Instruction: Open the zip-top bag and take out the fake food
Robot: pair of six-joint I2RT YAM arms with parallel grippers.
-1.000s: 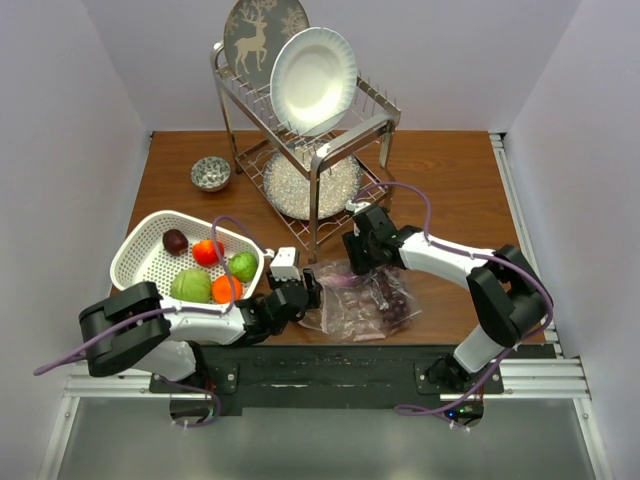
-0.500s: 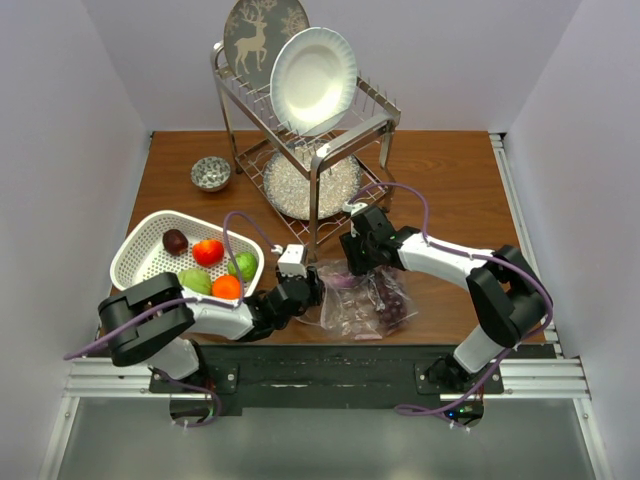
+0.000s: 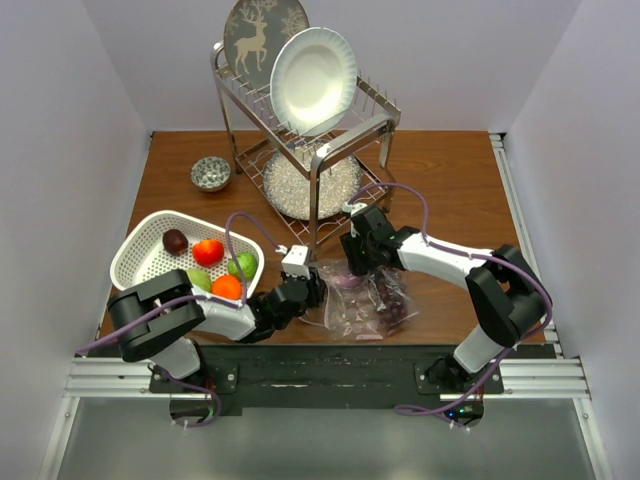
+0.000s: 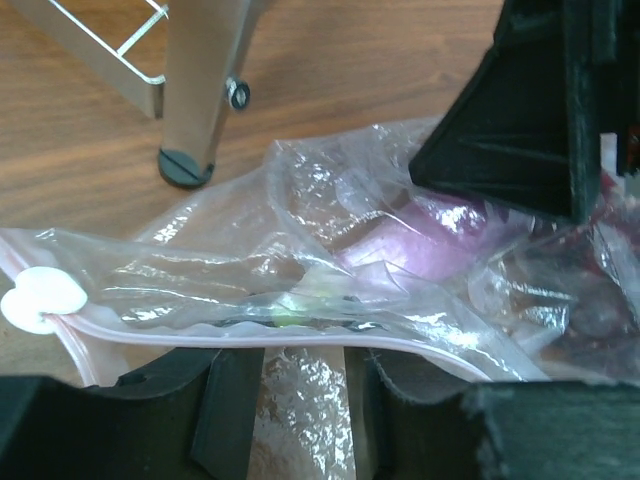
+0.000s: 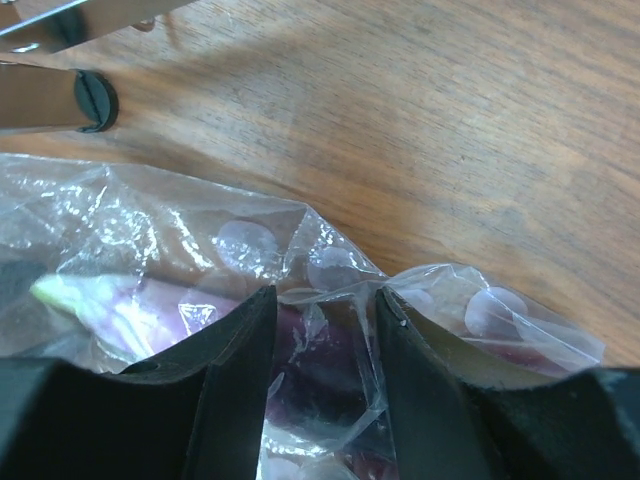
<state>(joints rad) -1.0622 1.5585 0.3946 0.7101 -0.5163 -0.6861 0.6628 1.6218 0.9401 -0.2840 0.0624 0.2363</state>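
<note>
The left hand (image 3: 312, 290), fingers apart, faced the zip-top bag (image 3: 365, 305) lying lower centre on the counter (image 3: 450, 180), its zip strip (image 4: 180, 335) running crosswise just ahead, while the right hand (image 3: 350, 270), likewise apart, straddled its upper edge.

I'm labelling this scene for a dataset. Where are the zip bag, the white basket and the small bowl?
zip bag (image 3: 352, 312), overhead view, on its crinkled clear middle.
white basket (image 3: 148, 262), overhead view, on a bare patch of its perforated floor.
small bowl (image 3: 210, 173), overhead view, on its centre.
</note>
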